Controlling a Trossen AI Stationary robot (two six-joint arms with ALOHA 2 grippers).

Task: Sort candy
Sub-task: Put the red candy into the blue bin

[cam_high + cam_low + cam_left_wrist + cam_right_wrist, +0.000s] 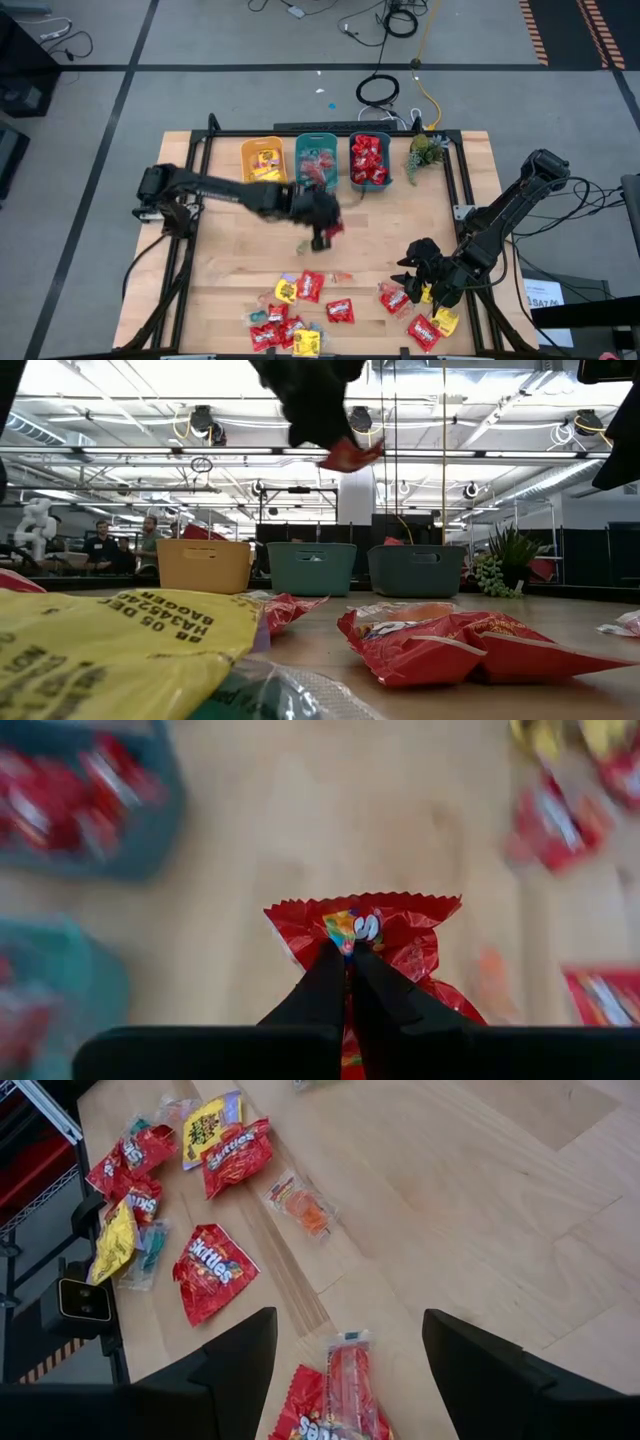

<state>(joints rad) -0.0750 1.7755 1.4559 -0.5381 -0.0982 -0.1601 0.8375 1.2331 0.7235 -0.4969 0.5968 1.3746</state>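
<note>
Grey workshop floor with cables surrounds a pale wooden table [400, 230], seen from directly above. Along the table's far edge stands a row of three bins, and every place below is given relative to that row. From one end to the other, the row holds a yellow bin [264, 160] containing yellow packets, a teal bin [317, 160] containing mixed small pieces, and a darker teal bin [369, 159] containing red packets. A small green plant [424, 152] sits just beside the red-filled end of the row. The left arm reaches across the table in front of the row, and the left gripper [322, 232] hangs above the wood a little in front of the teal bin. Its fingers [330, 982] are pinched together on the crimped edge of a red candy packet [380, 935], which is lifted clear of the table. The right gripper [425, 272] is farther from the row, toward the near edge on the plant's side, with its fingers spread apart and holding nothing. Loose candy [300, 310], in red and yellow packets and small clear-wrapped pieces, lies scattered along the near edge of the table, well apart from the row. Some of it, including a long clear-wrapped red sweet [348, 1380], lies just under the right gripper.
</note>
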